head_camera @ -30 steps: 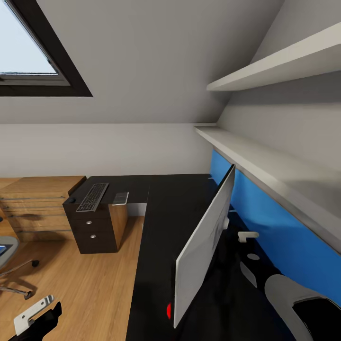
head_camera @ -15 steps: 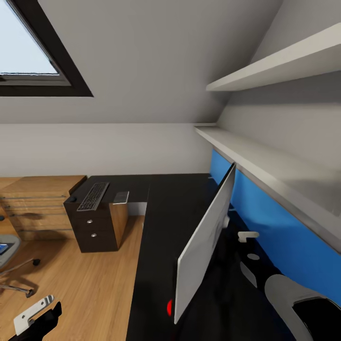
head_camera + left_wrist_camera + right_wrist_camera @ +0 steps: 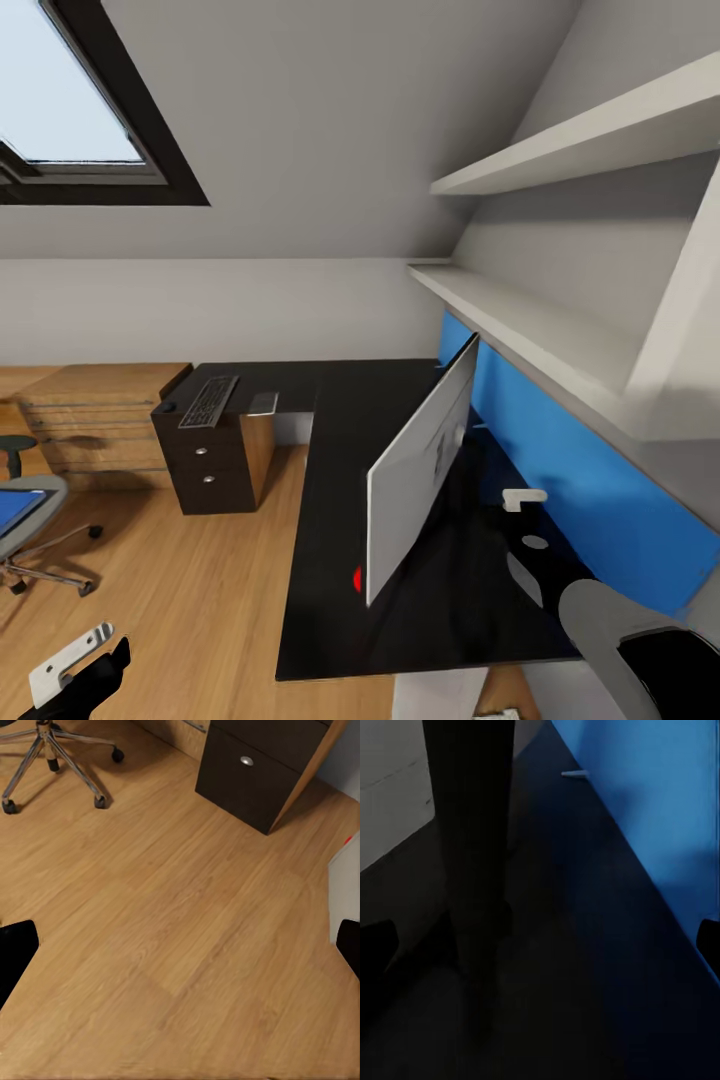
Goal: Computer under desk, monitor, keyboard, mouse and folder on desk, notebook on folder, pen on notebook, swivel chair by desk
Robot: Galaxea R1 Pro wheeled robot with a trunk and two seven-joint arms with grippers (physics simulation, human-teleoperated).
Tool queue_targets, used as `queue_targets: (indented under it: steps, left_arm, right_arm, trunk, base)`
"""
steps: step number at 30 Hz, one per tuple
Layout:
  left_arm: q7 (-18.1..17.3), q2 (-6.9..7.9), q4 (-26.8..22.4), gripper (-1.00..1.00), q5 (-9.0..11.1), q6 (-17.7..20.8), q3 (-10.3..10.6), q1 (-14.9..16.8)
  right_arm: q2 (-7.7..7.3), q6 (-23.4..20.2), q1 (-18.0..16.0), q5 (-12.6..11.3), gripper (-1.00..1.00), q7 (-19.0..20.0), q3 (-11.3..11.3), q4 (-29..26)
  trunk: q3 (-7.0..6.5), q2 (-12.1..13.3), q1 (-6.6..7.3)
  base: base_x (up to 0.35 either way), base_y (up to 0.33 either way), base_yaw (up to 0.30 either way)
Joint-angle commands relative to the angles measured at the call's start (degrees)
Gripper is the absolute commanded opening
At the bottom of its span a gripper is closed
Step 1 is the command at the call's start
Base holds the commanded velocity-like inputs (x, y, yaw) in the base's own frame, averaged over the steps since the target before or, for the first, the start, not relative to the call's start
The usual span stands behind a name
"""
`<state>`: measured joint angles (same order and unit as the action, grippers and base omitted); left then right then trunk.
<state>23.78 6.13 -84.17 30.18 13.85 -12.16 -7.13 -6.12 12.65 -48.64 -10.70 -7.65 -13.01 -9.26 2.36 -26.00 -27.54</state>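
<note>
Table (image 3: 345, 430): black, L-shaped, along the blue back panel (image 3: 560, 450), drawers (image 3: 205, 470) at its far end.
Monitor (image 3: 415, 470): upright on the table, seen at a slant, red dot at its lower corner.
Keyboard (image 3: 208, 401): on the far end of the table, above the drawers.
Chair (image 3: 25, 520): on the wood floor (image 3: 190, 580), well apart from the table.
Folder (image 3: 14, 508): blue, lying on the chair seat.
Left claw (image 3: 180, 945): over bare floor, fingertips (image 3: 15, 952) wide apart, holding nothing.
Right claw (image 3: 540, 937): low over the table behind the monitor, spread, empty.
</note>
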Motion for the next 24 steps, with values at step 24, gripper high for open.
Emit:
queue_targets:
  steps: [24]
  left_arm:
    - [0.4, -0.11, 9.3, 1.0, 0.1, 0.7, 0.8, 0.0]
  right_arm:
    - [0.31, -15.0, 11.0, -0.5, 1.0, -5.6, -0.5, -35.5]
  trunk:
    - [0.12, -0.1, 0.0]
  base:
    - [-0.323, 0.0, 0.0]
